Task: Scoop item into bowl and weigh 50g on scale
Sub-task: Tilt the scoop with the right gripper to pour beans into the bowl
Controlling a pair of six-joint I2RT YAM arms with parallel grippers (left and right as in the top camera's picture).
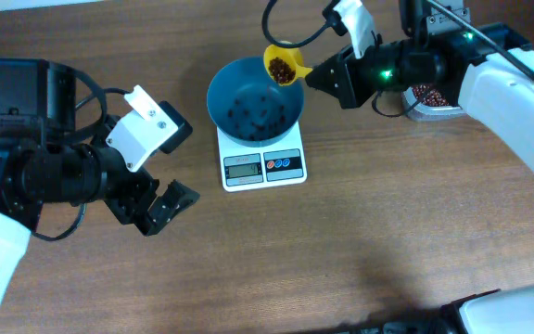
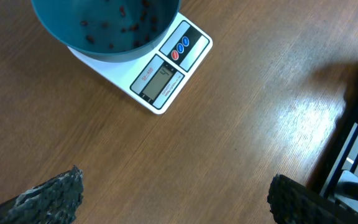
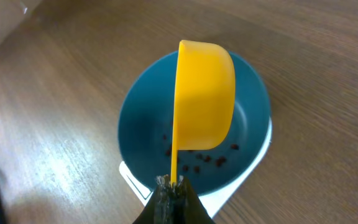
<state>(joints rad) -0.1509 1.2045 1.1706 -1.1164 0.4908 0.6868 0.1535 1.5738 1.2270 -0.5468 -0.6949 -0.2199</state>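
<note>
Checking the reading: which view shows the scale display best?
Left wrist: the display is nearest and unblocked, though its digits blur. Overhead shows it tiny. Right wrist shows only scale edges under the bowl.

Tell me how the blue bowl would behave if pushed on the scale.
Probably light: the bowl holds only a few beans. It overhangs the small scale, so a rim push may tip it. Smooth plastic likely slides easily.

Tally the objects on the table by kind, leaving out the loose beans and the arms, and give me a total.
teal bowl: 1
yellow scoop: 1
white scale: 1
tub of beans: 1
Total: 4
</note>
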